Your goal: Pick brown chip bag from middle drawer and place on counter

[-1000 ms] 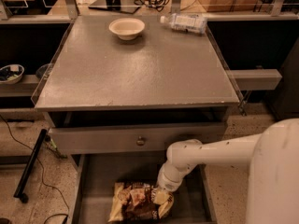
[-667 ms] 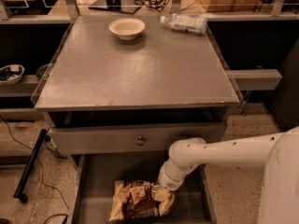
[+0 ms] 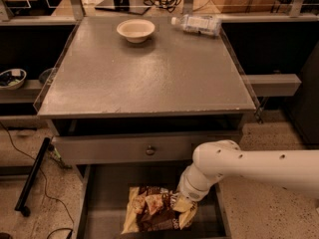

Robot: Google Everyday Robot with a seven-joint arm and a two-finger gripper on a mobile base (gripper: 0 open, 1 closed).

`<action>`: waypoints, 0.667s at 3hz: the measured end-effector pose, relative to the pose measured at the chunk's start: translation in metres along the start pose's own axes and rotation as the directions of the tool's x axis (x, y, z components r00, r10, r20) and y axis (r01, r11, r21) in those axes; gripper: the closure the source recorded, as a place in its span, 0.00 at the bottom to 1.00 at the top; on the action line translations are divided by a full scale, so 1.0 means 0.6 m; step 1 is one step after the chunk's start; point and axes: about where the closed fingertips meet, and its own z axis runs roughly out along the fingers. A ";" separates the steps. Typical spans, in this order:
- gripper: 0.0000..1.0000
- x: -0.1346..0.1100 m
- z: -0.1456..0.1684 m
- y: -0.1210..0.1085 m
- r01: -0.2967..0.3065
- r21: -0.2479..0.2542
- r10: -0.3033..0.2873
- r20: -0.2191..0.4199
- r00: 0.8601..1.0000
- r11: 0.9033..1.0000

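Note:
The brown chip bag (image 3: 154, 210) is held in my gripper, lifted off the floor of the open middle drawer (image 3: 102, 203), at the bottom of the camera view. My gripper (image 3: 186, 201) is down in the drawer at the bag's right end, holding it, and the white wrist (image 3: 199, 180) covers only its upper right corner. The arm (image 3: 264, 166) reaches in from the right. The counter (image 3: 144, 78) fills the middle of the view above the drawers.
A white bowl (image 3: 135, 30) and a lying plastic bottle (image 3: 197, 24) sit at the counter's far edge. A shut drawer front with a round knob (image 3: 150, 150) is above the open drawer. Clear side guards line the counter. Cables and a black bar lie on the floor at left.
The arm's upper part at the right has swung lower and flatter. The wrist stays over the bag's right end. The bag has moved a little right and up.

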 end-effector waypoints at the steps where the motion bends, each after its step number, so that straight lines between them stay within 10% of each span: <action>1: 1.00 0.000 0.000 0.000 0.000 0.000 0.000 0.000 1.000 1.000; 2: 1.00 -0.007 -0.047 0.017 0.027 0.021 -0.027 0.017 0.999 0.999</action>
